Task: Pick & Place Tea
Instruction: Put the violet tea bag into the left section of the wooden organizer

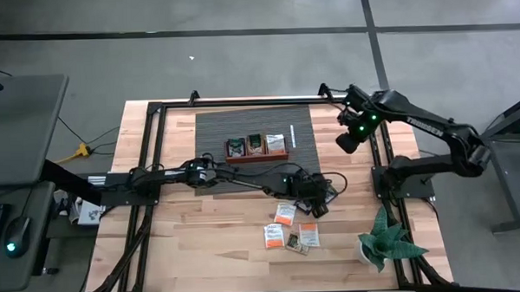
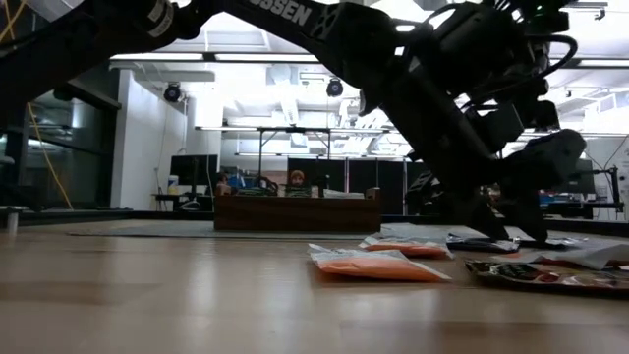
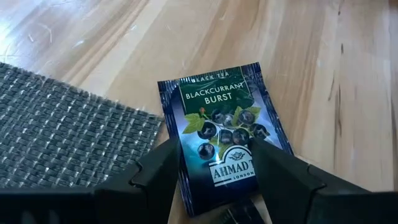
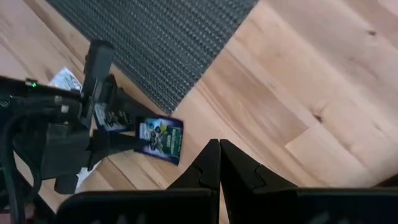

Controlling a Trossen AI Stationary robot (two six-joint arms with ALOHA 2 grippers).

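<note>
A dark blue tea sachet (image 3: 217,118) printed "Blackcurrant Burst" sits between the fingers of my left gripper (image 3: 214,155), which is half open around it. That gripper (image 1: 316,199) is over bare wood, just off the grey mat's near right corner. Several orange-and-white sachets (image 1: 284,214) lie flat on the wood nearer the table's front. The brown wooden tray (image 1: 256,151) stands on the mat (image 1: 216,134), with sachets upright in its compartments. My right gripper (image 4: 219,149) is shut on nothing, raised by the mat's far right side (image 1: 348,143). My left gripper has its fingers by the sachet's two opposite side edges (image 3: 181,158), near the end closest to the wrist. The fingers (image 3: 155,174) slant down from the table's left. The sachet's far end (image 4: 163,138) sticks out beyond the fingertips, lying on the wood.
A small potted plant (image 1: 383,241) stands at the near right corner. A black frame (image 1: 151,132) runs along the table's edges. Loose sachets (image 2: 378,264) lie between the mat and the front edge. Bare wood lies at the near left.
</note>
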